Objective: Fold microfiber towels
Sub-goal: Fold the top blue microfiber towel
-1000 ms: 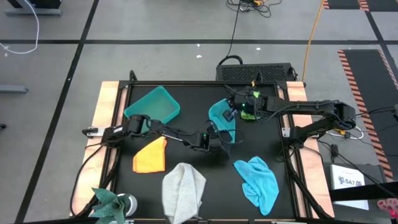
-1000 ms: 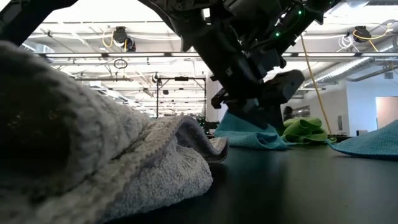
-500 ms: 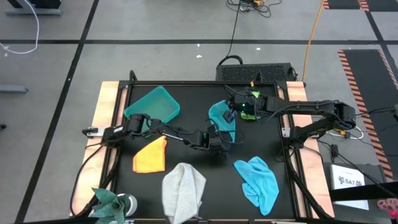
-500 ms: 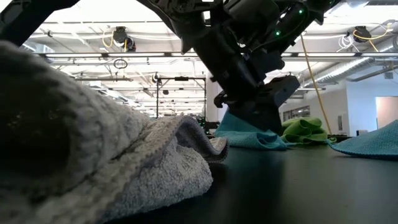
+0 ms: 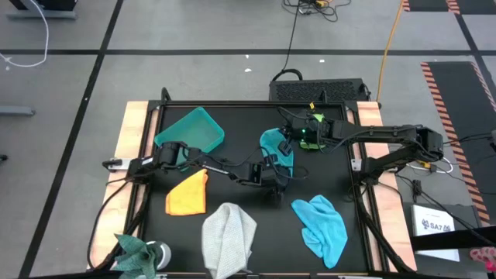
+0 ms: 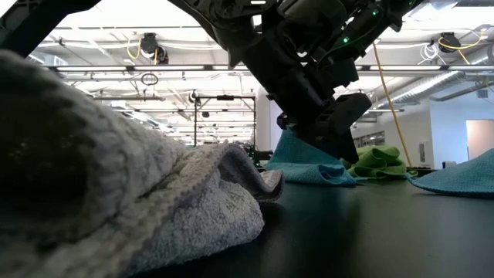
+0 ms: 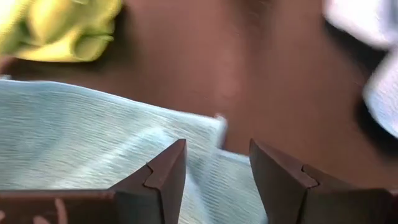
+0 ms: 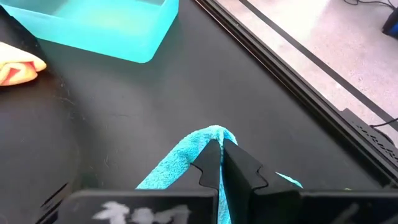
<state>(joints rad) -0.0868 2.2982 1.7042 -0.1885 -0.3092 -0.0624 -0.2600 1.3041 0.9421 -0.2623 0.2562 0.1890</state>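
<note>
**Right end effector pinching teal towel, left one spread over it**

My right end effector [image 8: 221,158] is clamped on a raised fold of the teal towel [image 5: 277,147], fingers pressed together with the cloth peaking between them. The towel sits near the middle of the black bench [image 5: 232,116], toward the far side.

My left end effector [image 7: 214,168] is low over the same teal towel's near edge, fingers apart with a clear gap, nothing gripped between them. In the high view it sits at [image 5: 277,177], the arm stretched across from the left.

Lime green towel [image 6: 378,161] is bunched just beside the teal one, under my right arm. Orange-yellow towel [image 5: 187,194] lies flat left of centre, near the teal plastic bin [image 5: 190,130], not touching it. Light grey towel [image 5: 229,236] is crumpled at the near edge. Light blue towel [image 5: 322,225] is rumpled near-right, well apart from the others.

Dark green plant-like thing [image 5: 136,252] sits at the near-left corner.
</note>
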